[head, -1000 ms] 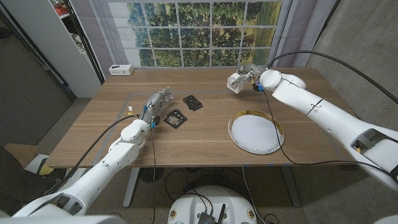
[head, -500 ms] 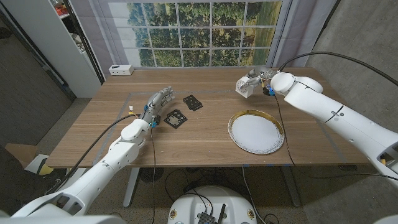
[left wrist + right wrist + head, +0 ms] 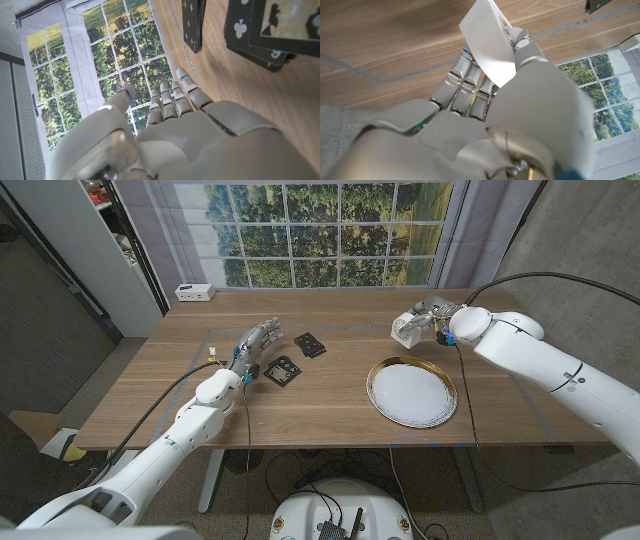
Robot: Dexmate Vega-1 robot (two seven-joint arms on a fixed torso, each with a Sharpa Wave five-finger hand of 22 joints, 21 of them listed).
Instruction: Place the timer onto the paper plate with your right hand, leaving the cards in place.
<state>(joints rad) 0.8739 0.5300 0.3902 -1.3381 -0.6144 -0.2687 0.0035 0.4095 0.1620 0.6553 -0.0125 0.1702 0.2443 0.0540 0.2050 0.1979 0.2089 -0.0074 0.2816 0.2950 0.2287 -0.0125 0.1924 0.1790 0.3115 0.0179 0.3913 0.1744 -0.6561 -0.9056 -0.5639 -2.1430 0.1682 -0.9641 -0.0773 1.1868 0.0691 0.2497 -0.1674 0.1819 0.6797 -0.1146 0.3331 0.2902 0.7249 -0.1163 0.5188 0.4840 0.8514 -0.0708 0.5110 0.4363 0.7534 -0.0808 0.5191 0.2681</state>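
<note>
two robot arms reach in from the near corners of a wooden table [image 3: 300, 400]. nearest on the robot's right side lies the paper plate [image 3: 411, 393], white with a gold rim, lying flat and bare. on the robot's left side, the left hand [image 3: 254, 342] waits at mid-table with its fingers extended and close together, gripping nothing; how its palm lies cannot be told. just beside its fingers sit the cards [image 3: 283, 370], a dark pack, with a second dark card pack [image 3: 310, 345] a little farther back. both lie apart from the plate and from the right arm's path.

farther back, beyond the plate's far rim, the right hand [image 3: 432, 317] carries the timer [image 3: 407, 328], a small white block, raised above the wood. in the right wrist view the fingers [image 3: 462, 82] curl around the white timer [image 3: 490, 42] with the thumb pressed against its side, so the grasp looks firm.

the step in hand appears to be the carry toward the plate. to do it well, bring the hand nearer until the timer hangs over the plate's white middle, lower until it rests there, then loosen the fingers slowly so the light plate does not slide. the left hand should stay put beside the cards.
</note>
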